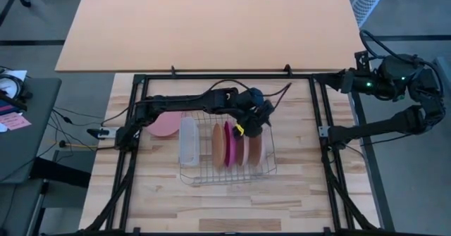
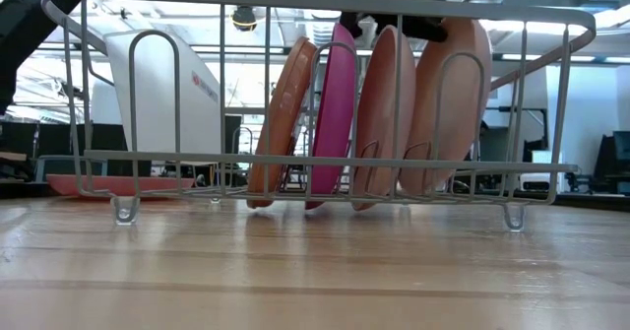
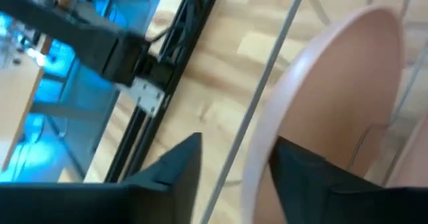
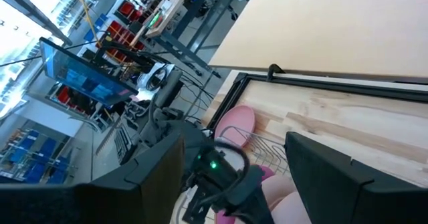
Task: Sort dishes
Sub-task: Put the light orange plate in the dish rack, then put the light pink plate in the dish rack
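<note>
Several dishes stand on edge in the silver wire rack [image 1: 227, 177]: an orange-tan one [image 2: 285, 123], a magenta one [image 2: 335, 113], a pale pink one [image 2: 384, 113] and a tan-pink one [image 2: 448, 103] at the right end. Another pink dish [image 1: 165, 125] lies flat on the table left of the rack. My left gripper [image 1: 254, 127] is above the right-hand dishes. It is open, its fingers on either side of the top rim of a pale pink dish [image 3: 334, 97]. My right gripper [image 4: 231, 177] waits open over the table's far right corner. My left gripper [image 3: 234, 170] comes slanting down from the left with one finger [image 3: 177, 167] outside the dish's rim [image 3: 257, 144] and the other finger [image 3: 307, 174] over its face. I cannot tell whether either finger touches the dish. The dish stands upright in the rack.
A translucent white tray [image 1: 189, 141] stands in the rack's left part. Black frame rails [image 1: 320, 132] border the wooden table on both sides. A large orange-tan tabletop [image 1: 211, 25] lies beyond the far edge. Bare wood shows in front of the rack.
</note>
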Motion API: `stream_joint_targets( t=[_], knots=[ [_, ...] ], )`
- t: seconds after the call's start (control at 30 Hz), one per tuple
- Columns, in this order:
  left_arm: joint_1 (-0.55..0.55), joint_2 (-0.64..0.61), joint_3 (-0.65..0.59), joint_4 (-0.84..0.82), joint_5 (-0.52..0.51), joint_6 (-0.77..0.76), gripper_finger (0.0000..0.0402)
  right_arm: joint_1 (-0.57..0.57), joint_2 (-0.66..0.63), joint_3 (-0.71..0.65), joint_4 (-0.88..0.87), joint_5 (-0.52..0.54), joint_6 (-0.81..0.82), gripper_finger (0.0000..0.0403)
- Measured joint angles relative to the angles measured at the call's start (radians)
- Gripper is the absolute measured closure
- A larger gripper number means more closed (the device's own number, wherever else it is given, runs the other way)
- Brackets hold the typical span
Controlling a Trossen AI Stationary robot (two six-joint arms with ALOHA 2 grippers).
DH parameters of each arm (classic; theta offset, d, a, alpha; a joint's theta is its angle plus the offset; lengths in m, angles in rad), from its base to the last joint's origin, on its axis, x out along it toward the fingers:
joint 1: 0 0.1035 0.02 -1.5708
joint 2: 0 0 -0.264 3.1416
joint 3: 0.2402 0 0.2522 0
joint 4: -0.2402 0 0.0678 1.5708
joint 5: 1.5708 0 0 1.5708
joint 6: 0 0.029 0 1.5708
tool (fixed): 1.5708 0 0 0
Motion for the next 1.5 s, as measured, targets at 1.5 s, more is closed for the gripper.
stream_joint_targets(
  t=[1.5],
  knots=[
    [0.515, -0.582, -0.419, -0.779, -0.272, -1.535, 0.0153, 0.0, 0.0, 0.0, -0.09, -0.09, -0.204, 0.0137]
  ],
)
